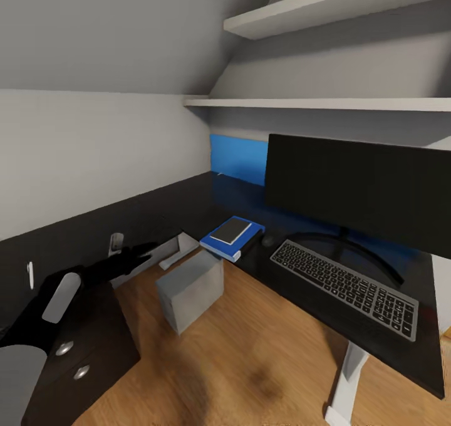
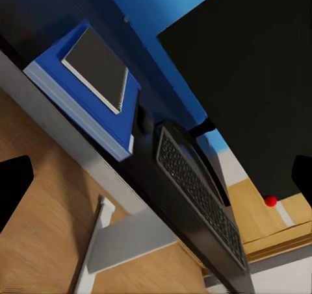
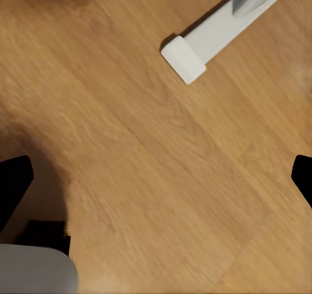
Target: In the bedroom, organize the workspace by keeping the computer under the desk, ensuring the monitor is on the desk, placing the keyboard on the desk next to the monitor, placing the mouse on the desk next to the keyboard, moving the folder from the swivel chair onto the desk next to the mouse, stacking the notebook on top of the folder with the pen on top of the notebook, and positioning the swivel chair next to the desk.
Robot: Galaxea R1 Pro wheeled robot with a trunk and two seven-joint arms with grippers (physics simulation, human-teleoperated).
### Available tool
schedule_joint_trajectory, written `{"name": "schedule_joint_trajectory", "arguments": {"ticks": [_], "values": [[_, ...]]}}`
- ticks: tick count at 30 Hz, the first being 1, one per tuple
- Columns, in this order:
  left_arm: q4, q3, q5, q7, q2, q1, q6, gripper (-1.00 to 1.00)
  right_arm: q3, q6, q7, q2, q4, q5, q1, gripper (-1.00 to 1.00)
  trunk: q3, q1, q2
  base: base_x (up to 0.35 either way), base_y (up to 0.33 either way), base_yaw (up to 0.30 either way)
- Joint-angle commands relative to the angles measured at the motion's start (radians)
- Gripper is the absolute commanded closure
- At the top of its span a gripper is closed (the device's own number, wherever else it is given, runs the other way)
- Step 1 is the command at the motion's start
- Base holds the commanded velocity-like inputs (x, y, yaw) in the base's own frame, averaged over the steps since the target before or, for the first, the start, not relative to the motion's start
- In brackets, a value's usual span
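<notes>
Bench crowded at the right, bare at the left

The monitor point(image 1: 360, 191), keyboard point(image 1: 344, 288) and folder point(image 1: 233, 238) take the right wing and inner corner of the bench point(image 1: 156, 213); its left wing lies bare; the computer point(image 1: 190, 290) blocks the floor point(image 1: 250, 357) beneath the corner.

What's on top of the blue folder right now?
The black notebook lies flat on the folder, on the desk. No pen on the notebook. The folder's surface beneath the notebook is covered.
</notes>
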Motion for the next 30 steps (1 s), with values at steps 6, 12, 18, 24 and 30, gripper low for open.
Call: {"name": "schedule_joint_trajectory", "arguments": {"ticks": [6,12,18,24,30], "values": [[-0.022,-0.001,0.002,-0.002,-0.001,0.003,0.006,-1.0,0.008,-0.003,-0.006,0.0,-0.002,-0.03,-0.01,-1.0,-0.005,-0.001,-0.001,-0.266,-0.168,0.255],[-0.069,0.003,-0.001,-0.002,-0.013,0.02,0.006,-1.0,0.011,0.001,-0.006,0.005,-0.002,-0.032,-0.028,-1.0,-0.009,-0.001,-0.001,-0.065,-0.038,0.251],[-0.078,0.004,-0.001,-0.002,-0.015,0.023,0.007,-1.0,0.012,0.051,-0.006,0.009,-0.004,-0.032,-0.057,-1.0,-0.012,-0.001,-0.001,-0.012,-0.007,0.263],[-0.092,-0.007,-0.003,-0.001,-0.036,0.042,0.008,-1.0,0.011,0.087,-0.007,0.011,-0.017,-0.04,-0.095,-1.0,-0.015,-0.001,-0.001,-0.003,-0.002,0.256],[-0.151,-0.028,-0.014,0.078,-0.093,0.189,0.008,-1.0,0.012,0.147,-0.008,0.012,-0.104,-0.146,-0.161,-1.0,-0.016,-0.001,-0.001,-0.001,0.0,0.096]]}}
